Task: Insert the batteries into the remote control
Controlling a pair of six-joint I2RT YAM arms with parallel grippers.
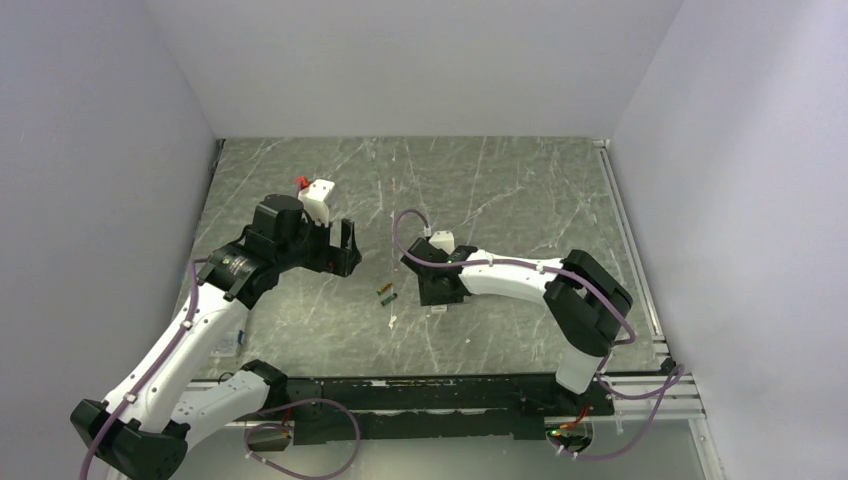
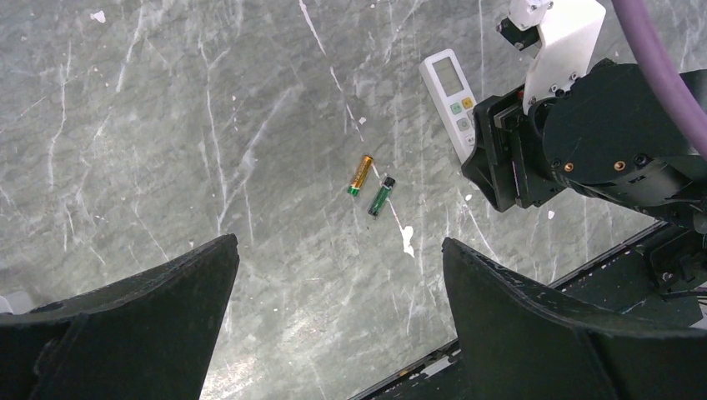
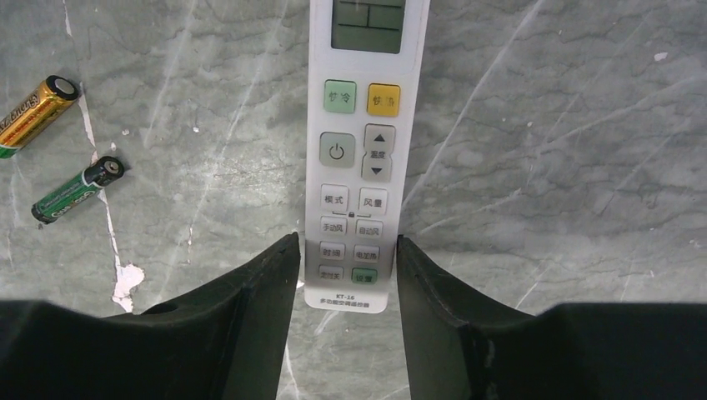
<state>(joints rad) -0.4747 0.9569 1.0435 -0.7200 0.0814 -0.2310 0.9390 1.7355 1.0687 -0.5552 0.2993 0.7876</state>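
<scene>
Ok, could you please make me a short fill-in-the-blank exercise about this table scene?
1. The slim white plastic remote control lies with its buttons facing ___.
2. The right pincer has one finger on each side of the ___.
3. Beside the orange-gold cylindrical battery lies a second battery, coloured ___.
4. The wide-open left pincer holds ___.
Missing words: up; remote control; green; nothing.

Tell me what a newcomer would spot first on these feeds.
The white remote control lies face up on the table, its button end between the right gripper's fingers; contact is unclear. Beside it lie the orange-gold battery and the green battery, loose and apart. The left gripper hangs wide open, off to their side.
</scene>
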